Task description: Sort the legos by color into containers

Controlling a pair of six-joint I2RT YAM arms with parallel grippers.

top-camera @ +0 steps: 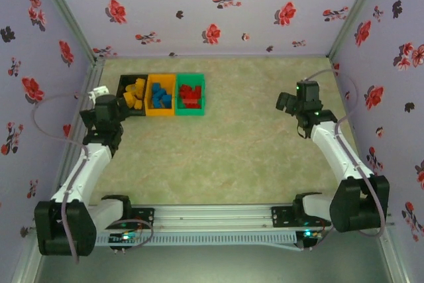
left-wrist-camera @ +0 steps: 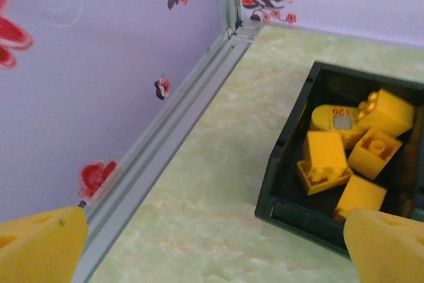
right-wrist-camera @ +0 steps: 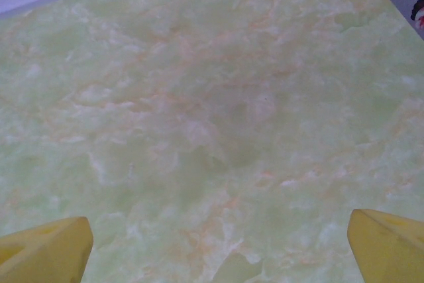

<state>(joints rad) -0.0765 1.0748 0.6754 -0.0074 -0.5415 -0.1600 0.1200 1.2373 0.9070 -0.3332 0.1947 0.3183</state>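
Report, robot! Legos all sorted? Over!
Left tool, right tool open. Yellow legos in black bin, blue legos in orange bin, red legos in green bin. Nothing blocking.

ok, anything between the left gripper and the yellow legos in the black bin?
Nothing visible lies over them. The left gripper, jaws open, sits just short of the black bin. In the left wrist view only the bin's own near wall stands between it and the yellow legos, and the bin's top is open.

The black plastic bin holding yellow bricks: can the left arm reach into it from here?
Probably yes. The left gripper hangs open just beside the black plastic bin, whose top is open, and nothing stands between them.
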